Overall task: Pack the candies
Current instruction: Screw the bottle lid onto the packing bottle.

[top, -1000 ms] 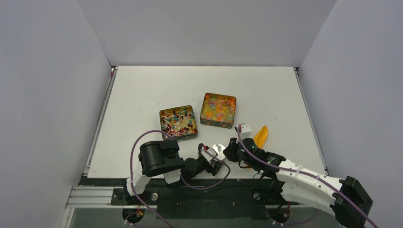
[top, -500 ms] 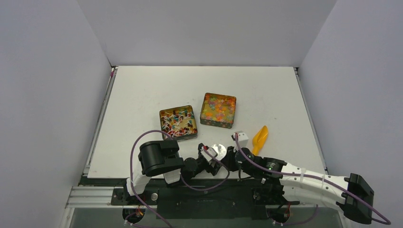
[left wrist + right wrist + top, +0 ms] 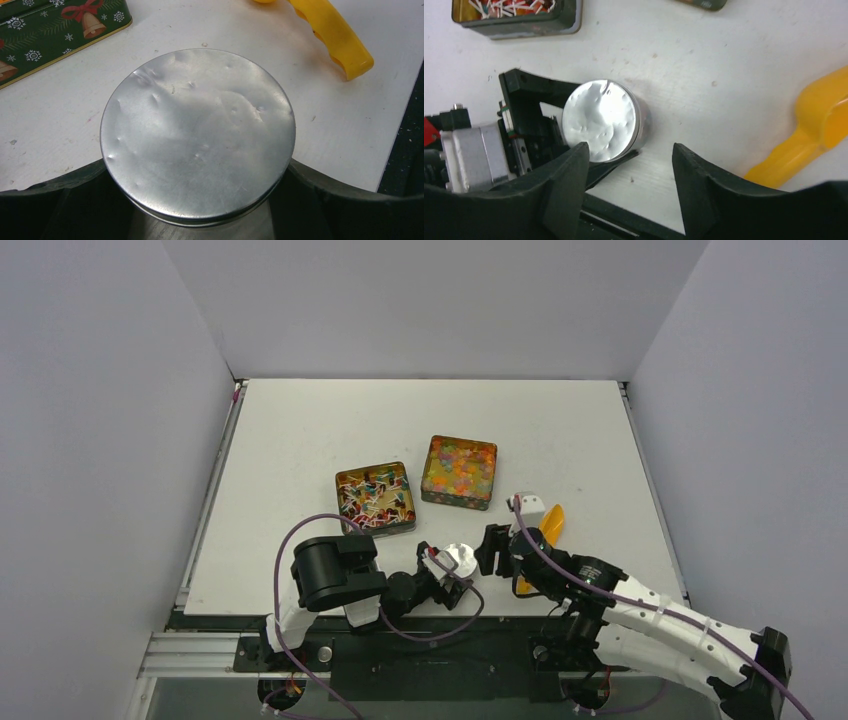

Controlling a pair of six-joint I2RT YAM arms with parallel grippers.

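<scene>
The left claw (image 3: 197, 172) is closed on a round silver can (image 3: 197, 132), one dark finger pressed against each side of it, the dented lid facing up and filling most of the left wrist view. The can stands on the white table (image 3: 300, 440), near its front edge. Ahead of this claw and to its left sits a green tin (image 3: 375, 497) printed with bells and snowflakes. It holds the round candies (image 3: 372, 492) in orange, yellow, pink and green. Just to the left of that tin in the top view, the two nearly touching at their corners, a second tin (image 3: 459, 473) holds the wrapped candies, a jumble of red, blue, white and dark pieces. Both tins are uncovered. Ahead of the left claw and to its right lies the orange scoop (image 3: 335, 35) flat on the table, apart from the can. The right claw (image 3: 629, 170) is spread wide and holds nothing; its two dark fingers frame the can, which lies just ahead of the tips and slightly to the left, with a gap between it and them. Through that gap the left claw's black fingers show on either side of the can. To the right of the right claw the scoop lies close by, and in the top view the right arm covers part of it. Far ahead of this claw and to its left is the tin with the wrapped sweets.
</scene>
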